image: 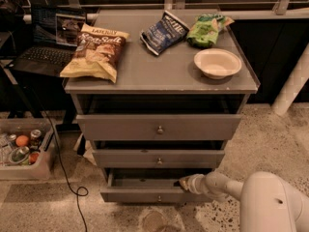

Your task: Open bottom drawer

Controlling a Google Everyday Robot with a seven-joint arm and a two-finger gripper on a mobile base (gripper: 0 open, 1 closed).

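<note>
Cabinet: grey three-drawer cabinet with a flat top, standing on a speckled stone floor.
Task item: bottom drawer, a grey flat front with a small round metal knob, lowest in the stack; it stood partly drawn out, with a dark strip of its interior showing behind the front.
Other drawers: mid-sized grey drawer directly above; tallest grey drawer at the top, each with a centre knob.
Gripper: two-finger gripper on a white arm, reaching in from the lower right, at the top edge of the bottom drawer's front, right of the knob.
Gripper state: could not be told; contact with the drawer front also unclear.
Cabinet top, left: brown and yellow crisp bag, lying flat.
Cabinet top, centre: blue snack bag.
Cabinet top, right: green snack bag, with a white round bowl in front of it.
Left of cabinet: open black laptop; below it a translucent bin of cans on the floor; black cable trailing down.
</note>
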